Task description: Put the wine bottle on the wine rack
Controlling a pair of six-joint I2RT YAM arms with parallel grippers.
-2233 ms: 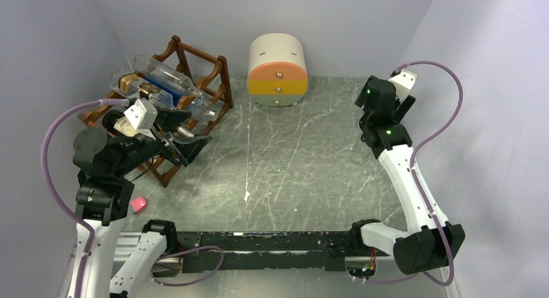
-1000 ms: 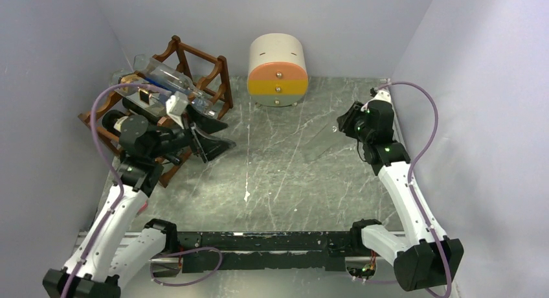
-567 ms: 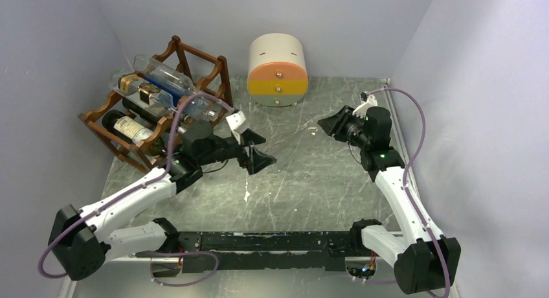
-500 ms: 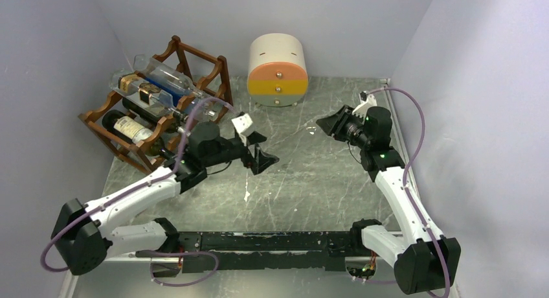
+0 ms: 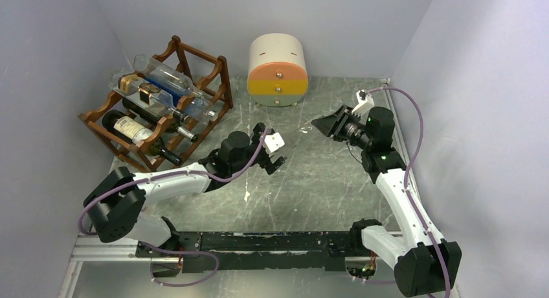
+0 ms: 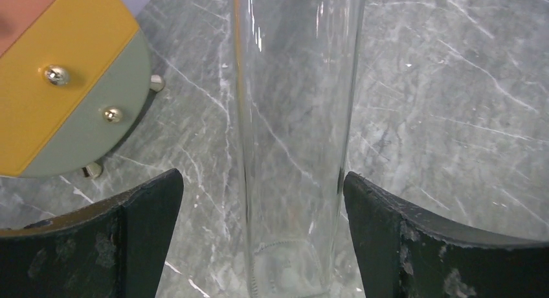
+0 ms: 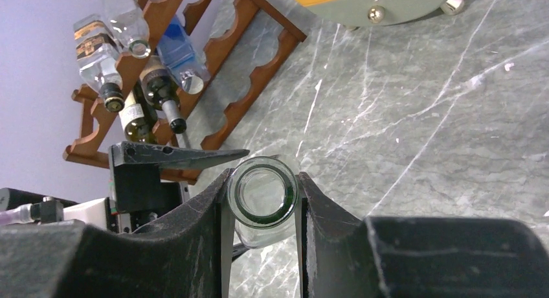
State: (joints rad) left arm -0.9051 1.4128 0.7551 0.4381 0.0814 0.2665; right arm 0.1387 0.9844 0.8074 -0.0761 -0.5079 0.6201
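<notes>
Clear glass, the wine bottle (image 6: pixel 294 116) is out over the middle of the tabletop (image 5: pixel 311 181), neck clamped in the right hand (image 5: pixel 320 125), body between the spread-apart left hand (image 6: pixel 262 177), well apart from the wine rack (image 7: pixel 249 94), so carrying and racking remain.

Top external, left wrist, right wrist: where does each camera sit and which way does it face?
Top external: above and behind the robot, looking down on the table, rack and box; left arm and right arm show.
Left wrist: on the left gripper, low over the table, facing the bottle and box; its open fingers flank the bottle.
Right wrist: on the right gripper, facing the rack; its fingers clamp the bottle's mouth.
Shared: both wrist views show bottle and box; right wrist also sees the left gripper.
</notes>
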